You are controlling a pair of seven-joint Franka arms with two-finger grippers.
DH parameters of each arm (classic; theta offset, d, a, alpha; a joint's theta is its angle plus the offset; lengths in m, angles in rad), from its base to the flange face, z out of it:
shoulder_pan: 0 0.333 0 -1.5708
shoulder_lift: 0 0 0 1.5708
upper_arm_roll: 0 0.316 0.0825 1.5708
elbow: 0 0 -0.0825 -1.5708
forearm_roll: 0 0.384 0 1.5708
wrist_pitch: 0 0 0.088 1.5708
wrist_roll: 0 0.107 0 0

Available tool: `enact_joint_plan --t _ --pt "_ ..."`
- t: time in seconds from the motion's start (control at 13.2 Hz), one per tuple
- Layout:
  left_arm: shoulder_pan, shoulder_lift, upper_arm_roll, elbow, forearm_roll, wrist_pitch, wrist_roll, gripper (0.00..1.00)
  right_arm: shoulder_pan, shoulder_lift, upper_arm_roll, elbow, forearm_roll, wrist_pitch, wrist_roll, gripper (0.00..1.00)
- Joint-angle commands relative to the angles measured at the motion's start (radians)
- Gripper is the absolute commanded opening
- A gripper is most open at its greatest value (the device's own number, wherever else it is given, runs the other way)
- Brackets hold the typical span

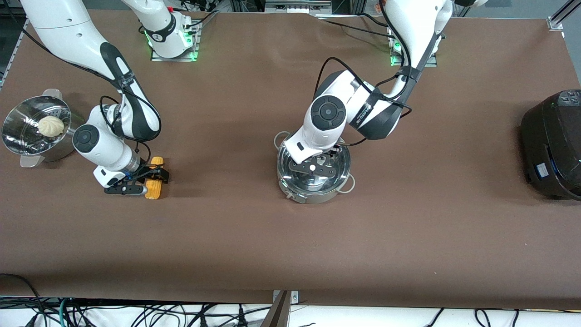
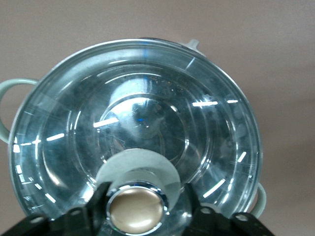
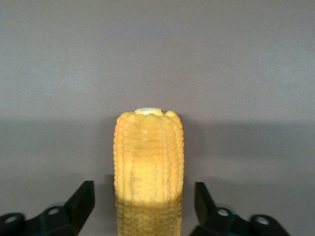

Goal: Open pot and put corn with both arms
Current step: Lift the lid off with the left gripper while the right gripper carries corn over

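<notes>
My left pincer point(image 1: 314, 168) hangs low over the pot point(image 1: 314, 175), which stands about midway along the tabletop point(image 1: 290, 236), roughly halfway between the edge by my bases and the edge by the front camera. The glass lid point(image 2: 135, 132) is still on the pot, and in my left wrist view its tan knob point(image 2: 136, 209) sits between my two fingers point(image 2: 98, 196); they flank it closely, with a thin gap showing on each side, so I read this pincer as released around the knob and not yet clenched on it. One grey loop handle point(image 1: 348, 184) sticks out of the pot toward the left arm's end of the tabletop, another point(image 1: 281, 136) toward my bases. My right pincer point(image 1: 152, 179) is down at the corn point(image 1: 155, 178), which lies flat on the tabletop toward the right arm's end, its length running from the base edge toward the camera edge. In my right wrist view the cob point(image 3: 148, 167) lies between my fingers point(image 3: 81, 199), clear space on both sides of it, so this pincer is released too, straddling the corn without touching it. Close to the right arm's end of the tabletop stands a steamer pot point(image 1: 18, 141) with a white bun point(image 1: 51, 126) in it, and at the left arm's end sits a black cooker point(image 1: 553, 145).
</notes>
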Motion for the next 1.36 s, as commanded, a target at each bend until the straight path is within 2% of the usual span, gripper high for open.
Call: enact_joint_plan --t 0.0,0.08,0.15,0.38,0.53,0.83,0.99,1.14,1.29 --pt "-0.005 -0.009 0.001 -0.009 0.013 0.006 0.002 0.14 -0.003 -0.027 0.001 -0.036 0.011 0.017 -0.02 0.13" --pt "-0.005 -0.013 0.003 -0.009 0.014 0.006 0.0 0.1 -0.003 -0.021 0.001 -0.033 0.011 0.02 -0.02 0.1" --pt "-0.004 -0.016 0.004 -0.007 0.014 0.006 0.0 0.07 -0.003 -0.02 0.001 -0.033 0.011 0.02 -0.02 0.0" --pt "-0.004 -0.038 0.006 0.008 0.013 -0.03 -0.008 0.06 -0.003 -0.03 0.003 -0.027 0.011 0.012 -0.023 0.0" --pt "-0.005 -0.061 0.006 0.013 0.013 -0.076 -0.009 0.04 -0.001 -0.07 0.006 -0.022 0.011 -0.015 -0.022 0.0" --pt "0.002 -0.076 0.015 0.086 0.008 -0.225 -0.012 0.01 0.0 -0.193 0.01 0.032 0.001 -0.201 -0.022 0.0" --pt "0.062 -0.154 0.021 0.1 0.013 -0.36 0.002 0.01 0.002 -0.266 0.041 0.035 -0.001 -0.287 -0.014 0.0" --pt "0.116 -0.203 0.015 0.095 0.014 -0.423 0.043 0.0 0.002 -0.311 0.07 0.049 0.001 -0.345 0.001 0.0" --pt "0.148 -0.236 0.029 0.097 0.017 -0.478 0.11 0.0 0.002 -0.325 0.133 0.088 -0.001 -0.417 0.115 0.0"
